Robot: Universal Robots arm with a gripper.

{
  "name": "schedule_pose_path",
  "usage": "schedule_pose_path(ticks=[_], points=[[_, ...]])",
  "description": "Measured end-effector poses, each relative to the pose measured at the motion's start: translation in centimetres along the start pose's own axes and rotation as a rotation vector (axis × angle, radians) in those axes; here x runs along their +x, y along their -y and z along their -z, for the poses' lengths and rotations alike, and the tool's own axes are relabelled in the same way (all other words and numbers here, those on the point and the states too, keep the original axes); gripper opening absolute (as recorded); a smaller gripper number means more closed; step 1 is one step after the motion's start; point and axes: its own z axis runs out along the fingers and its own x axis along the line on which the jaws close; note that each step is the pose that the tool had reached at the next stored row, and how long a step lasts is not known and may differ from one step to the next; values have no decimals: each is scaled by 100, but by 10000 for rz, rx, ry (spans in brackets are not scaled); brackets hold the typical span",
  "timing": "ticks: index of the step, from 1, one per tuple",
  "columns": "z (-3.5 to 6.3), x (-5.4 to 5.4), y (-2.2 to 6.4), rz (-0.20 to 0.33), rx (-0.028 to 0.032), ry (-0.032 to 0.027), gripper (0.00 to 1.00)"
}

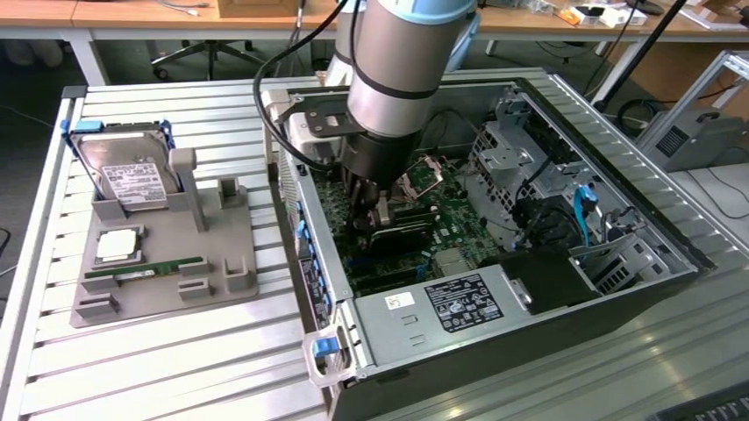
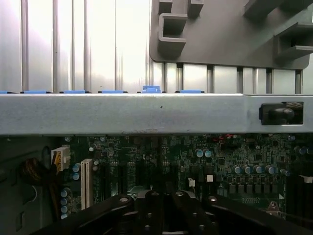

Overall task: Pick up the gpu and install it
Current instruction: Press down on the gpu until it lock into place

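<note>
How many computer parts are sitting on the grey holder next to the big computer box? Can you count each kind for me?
Silver hard drive: 1
Square silver chip: 1
Green memory stick: 1
Total: 3 parts on the grey holder
</note>
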Motion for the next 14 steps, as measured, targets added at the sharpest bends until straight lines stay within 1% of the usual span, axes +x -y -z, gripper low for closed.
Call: schedule_pose_path(ticks=[1, 3, 4, 5, 6, 8, 10, 11, 12, 13, 14], points=[[44, 0, -2, 0, -10, -15, 11], [116, -2, -4, 0, -11, -18, 11], [140, -3, 10, 1, -11, -18, 11], [141, -3, 31, 0, -16, -17, 11], [143, -3, 72, 0, -36, -18, 11], [149, -2, 176, -2, -124, -15, 11], [156, -2, 360, -2, -282, 7, 11], [159, -1, 440, -3, -351, 16, 11], [161, -1, 509, -3, -413, 22, 11], [164, -1, 595, -5, -487, 24, 11], [166, 0, 662, -5, -536, 29, 11]])
